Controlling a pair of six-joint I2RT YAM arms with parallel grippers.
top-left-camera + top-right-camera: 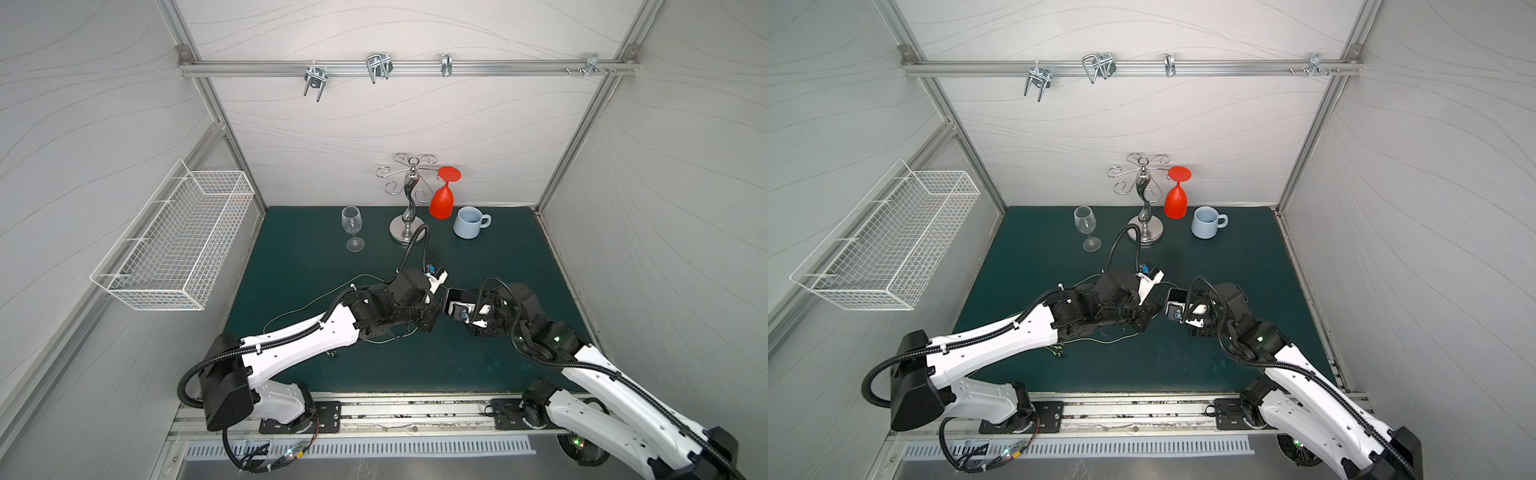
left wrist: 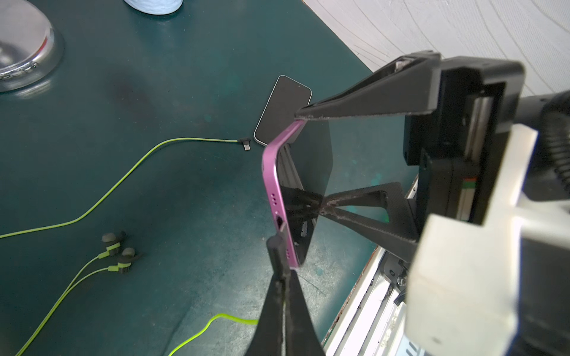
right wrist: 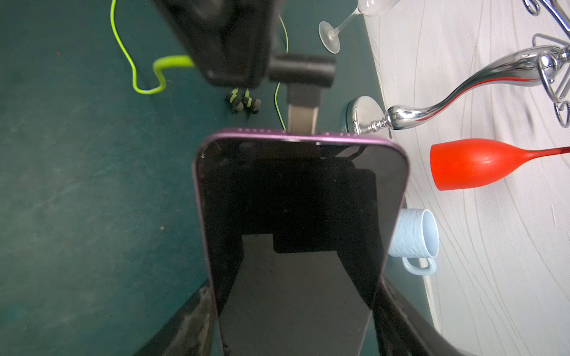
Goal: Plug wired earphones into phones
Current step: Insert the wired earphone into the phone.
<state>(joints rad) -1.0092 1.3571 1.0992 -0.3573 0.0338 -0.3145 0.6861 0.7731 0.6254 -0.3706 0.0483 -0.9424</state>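
Reads as under way but with nothing finished: shows neither plug seated. Starting at the left, finds earbuds (image 2: 118, 251) lying loose on the mat (image 2: 185, 77) and, near them, a pale green cable (image 2: 138, 163) ending in the second plug (image 2: 245, 143). Places that plug on the mat just beside the flat phone (image 2: 283, 109), close to its short end but not in it, and so leaves that pair wholly to do. Moving right, finds the first plug (image 2: 275, 246) poised at the bottom edge of the raised phone (image 3: 293, 215), metal tip at the mouth of the port (image 2: 279, 221). Shows most of that tip bare in the right wrist view, hence judges it not pushed home; cannot tell about a slight first entry. Leaves, then, a straight push along the port's line here, and afterwards the whole second pairing. As for the tools: shows the left gripper (image 2: 282, 277) pinched fully shut on the first plug's dark body, with its lead (image 2: 222, 317) trailing away behind. Further right, shows the right gripper (image 2: 316, 161) spread wide across the raised phone, clamped on both long sides, holding it off the mat with the port end turned toward the left gripper and the dark screen facing the right wrist camera.
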